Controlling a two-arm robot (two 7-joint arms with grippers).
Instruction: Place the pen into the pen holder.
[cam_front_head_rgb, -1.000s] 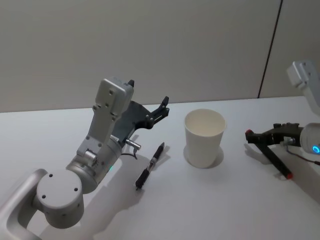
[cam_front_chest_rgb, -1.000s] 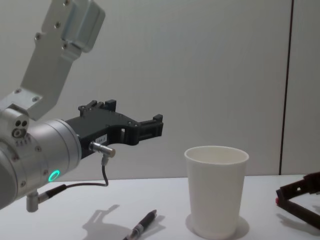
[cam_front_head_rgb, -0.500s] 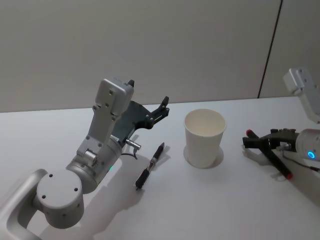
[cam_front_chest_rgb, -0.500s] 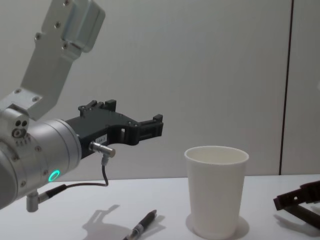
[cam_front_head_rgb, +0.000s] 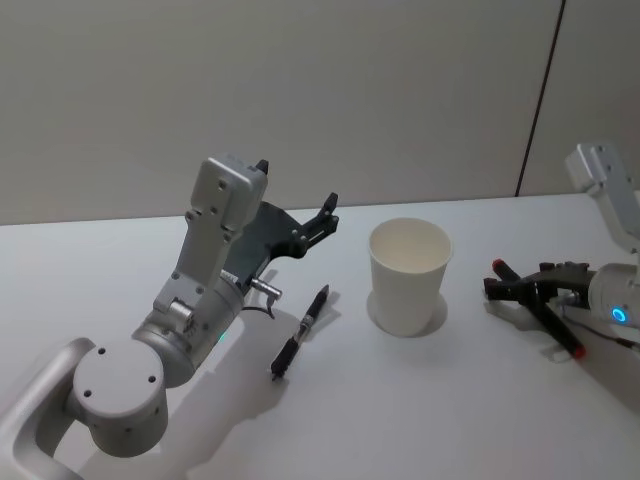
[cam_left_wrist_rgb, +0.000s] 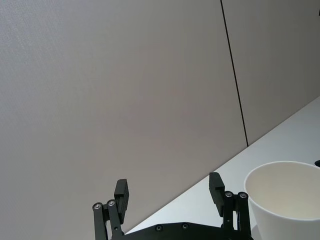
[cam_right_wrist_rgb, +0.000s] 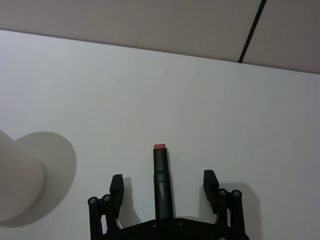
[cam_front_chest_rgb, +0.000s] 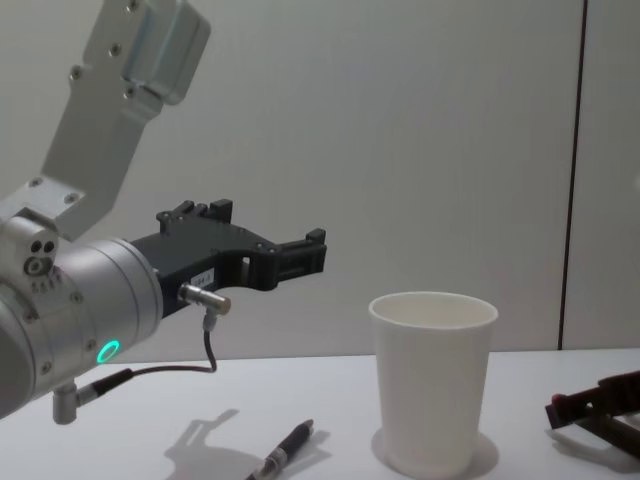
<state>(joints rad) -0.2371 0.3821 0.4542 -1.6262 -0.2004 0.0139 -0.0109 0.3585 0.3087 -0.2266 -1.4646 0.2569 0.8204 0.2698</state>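
The pen holder (cam_front_head_rgb: 410, 275), a white paper cup, stands upright at the table's middle. Left of it a black pen (cam_front_head_rgb: 302, 330) lies flat on the table, also visible low in the chest view (cam_front_chest_rgb: 290, 447). My left gripper (cam_front_head_rgb: 325, 215) hangs open in the air above and behind that pen, aimed toward the cup (cam_left_wrist_rgb: 285, 200). To the cup's right my right gripper (cam_front_head_rgb: 500, 283) sits low over the table, open. It straddles a second black pen with a red end (cam_right_wrist_rgb: 161, 175). The fingers stand apart on either side of that pen.
The white table (cam_front_head_rgb: 430, 410) has free room in front of the cup and both pens. A plain wall with a dark vertical seam (cam_front_head_rgb: 538, 100) runs behind it. The left arm's grey body (cam_front_head_rgb: 190, 320) rises at the near left.
My right gripper has sunk lower toward the table over the red-ended pen and shifted slightly. The left arm, the cup and the black pen have not moved.
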